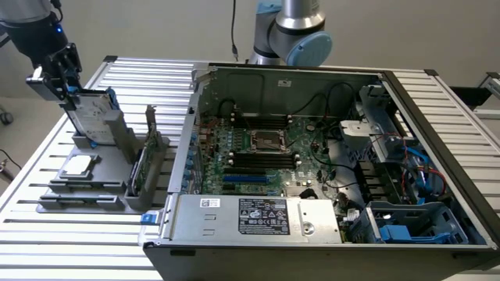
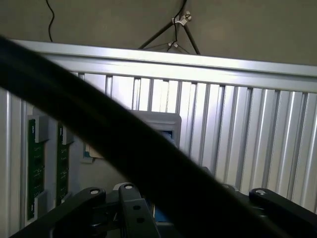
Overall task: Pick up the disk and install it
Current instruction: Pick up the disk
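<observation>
Standing rectangular silver-grey disk (image 1: 93,114), blue-railed

1. This is looking like a robotics lab — a robot arm (image 1: 301,35) is standing behind a slatted aluminium table (image 1: 47,234), against a plain pale wall (image 1: 172,23).
2. An opened computer case (image 1: 273,85) is lying on that table, exposing its motherboard (image 1: 266,152) and cabling.
3. A grey fixture (image 1: 86,193) is holding parts in slots — the disk (image 1: 95,114) is standing upright in it, and circuit cards (image 1: 139,167) are sitting just beside.
</observation>
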### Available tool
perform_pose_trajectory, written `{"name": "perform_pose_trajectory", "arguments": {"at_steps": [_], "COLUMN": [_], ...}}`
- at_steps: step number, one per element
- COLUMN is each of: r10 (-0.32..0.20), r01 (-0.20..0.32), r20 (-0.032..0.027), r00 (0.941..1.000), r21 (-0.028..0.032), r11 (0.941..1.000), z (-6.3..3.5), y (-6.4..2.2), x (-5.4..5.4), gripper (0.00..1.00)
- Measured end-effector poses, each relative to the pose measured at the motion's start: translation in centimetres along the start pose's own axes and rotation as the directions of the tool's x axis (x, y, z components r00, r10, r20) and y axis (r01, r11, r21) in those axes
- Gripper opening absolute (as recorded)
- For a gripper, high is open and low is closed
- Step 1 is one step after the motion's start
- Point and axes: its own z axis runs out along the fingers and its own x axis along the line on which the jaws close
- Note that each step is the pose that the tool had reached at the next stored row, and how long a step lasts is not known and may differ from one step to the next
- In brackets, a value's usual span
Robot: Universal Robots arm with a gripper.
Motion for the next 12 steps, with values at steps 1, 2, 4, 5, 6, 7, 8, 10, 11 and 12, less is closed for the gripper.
{"name": "perform_pose_trajectory", "arguments": {"at_steps": [1,2,4,5,6,7,8,10,11,12], "r10": [0.000,0.000,0.000,0.000,0.000,0.000,0.000,0.000,0.000,0.000], "r01": [0.000,0.000,0.000,0.000,0.000,0.000,0.000,0.000,0.000,0.000], "r20": [-0.0002,-0.0005,-0.0012,-0.0016,-0.0019,-0.0022,-0.0023,-0.0023,-0.0023,-0.0024], "r00": [1.0000,1.0000,1.0000,1.0000,1.0000,1.0000,1.0000,1.0000,1.0000,1.0000], "r21": [0.0000,0.0000,0.0000,-0.0002,-0.0002,-0.0002,-0.0002,-0.0001,-0.0001,-0.0002], "r11": [1.0000,1.0000,1.0000,1.0000,1.0000,1.0000,1.0000,1.0000,1.0000,1.0000], "z": [0.01,0.03,0.05,0.05,0.05,0.06,0.06,0.06,0.07,0.06], "y": [0.00,0.00,0.00,0.00,0.00,0.00,0.00,0.00,0.00,0.00], "x": [-0.01,-0.01,-0.03,-0.03,-0.03,-0.03,-0.03,-0.03,-0.03,-0.03], "gripper": [0.54,0.52,0.45,0.45,0.38,0.38,0.38,0.38,0.38,0.38]}}
